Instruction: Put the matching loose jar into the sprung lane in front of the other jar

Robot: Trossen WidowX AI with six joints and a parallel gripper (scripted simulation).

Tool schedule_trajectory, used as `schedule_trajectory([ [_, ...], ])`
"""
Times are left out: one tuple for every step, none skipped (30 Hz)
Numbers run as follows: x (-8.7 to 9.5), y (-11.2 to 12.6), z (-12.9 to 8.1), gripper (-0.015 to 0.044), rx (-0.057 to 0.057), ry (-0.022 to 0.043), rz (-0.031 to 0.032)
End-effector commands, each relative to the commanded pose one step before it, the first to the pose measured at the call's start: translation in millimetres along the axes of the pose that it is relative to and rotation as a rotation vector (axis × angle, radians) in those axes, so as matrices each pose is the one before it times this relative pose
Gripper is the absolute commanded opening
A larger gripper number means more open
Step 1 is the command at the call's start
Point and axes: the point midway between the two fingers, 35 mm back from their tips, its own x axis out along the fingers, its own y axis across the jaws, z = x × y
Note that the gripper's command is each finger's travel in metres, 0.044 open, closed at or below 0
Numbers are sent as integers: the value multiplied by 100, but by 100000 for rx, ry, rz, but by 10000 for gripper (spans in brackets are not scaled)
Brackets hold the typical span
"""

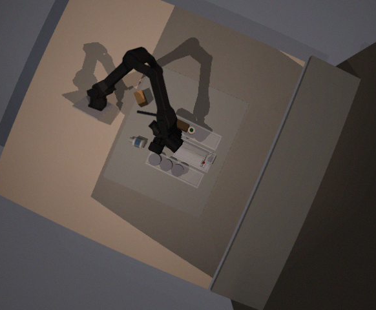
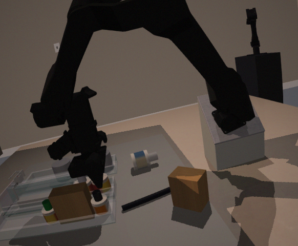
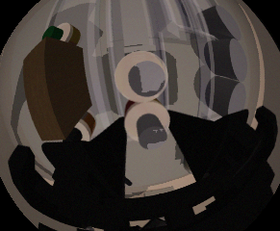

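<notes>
Tool: my tool (image 2: 92, 171) is clamped on a jar (image 3: 147, 122) with a pale cap — the fingers are stopped wide on its body, not closed down.
Jar in hand: at the front end of the middle lane (image 2: 64, 182) of the clear rack (image 2: 1, 227), low between the lane walls; I cannot tell whether its base is on the lane floor.
Jar already in lane: the matching jar (image 3: 140, 77) stands just behind mine, seemingly touching, in the wrist view.
Pusher: the plate (image 1: 207, 159) with its red mark sits toward the far end of that lane.
Step in hand: I judge I have pressed the row back and am now settling it at the front of the lane. Doing it well means a slow, straight easing forward along the lane, jar upright, so the spring settles gently before I let go.
Risk: tilting the jar, or releasing while the spring is loaded.
Arm: arched high from its base block (image 2: 233, 137), wrist pitched steeply down over the rack front.
Other loose jar: the blue-banded one (image 2: 142, 159) lies on its side on the table (image 2: 149, 225), well apart.
</notes>
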Motion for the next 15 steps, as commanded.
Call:
schedule_trajectory([
  [17, 117, 128, 0, -417, -770, 650],
  [0, 0, -17, 0, 1, 1, 0],
  [0, 0, -17, 0, 1, 1, 0],
  [0, 0, -17, 0, 1, 1, 0],
  [0, 0, -17, 0, 1, 1, 0],
  [0, 0, -17, 0, 1, 1, 0],
  [0, 0, -17, 0, 1, 1, 0],
  [0, 0, -17, 0, 1, 1, 0],
  [0, 0, -17, 0, 1, 1, 0],
  [0, 0, -17, 0, 1, 1, 0],
  [0, 0, -17, 0, 1, 1, 0],
  [0, 0, -17, 0, 1, 1, 0],
  [0, 0, -17, 0, 1, 1, 0],
  [0, 0, -17, 0, 1, 1, 0],
  [0, 0, -17, 0, 1, 1, 0],
])
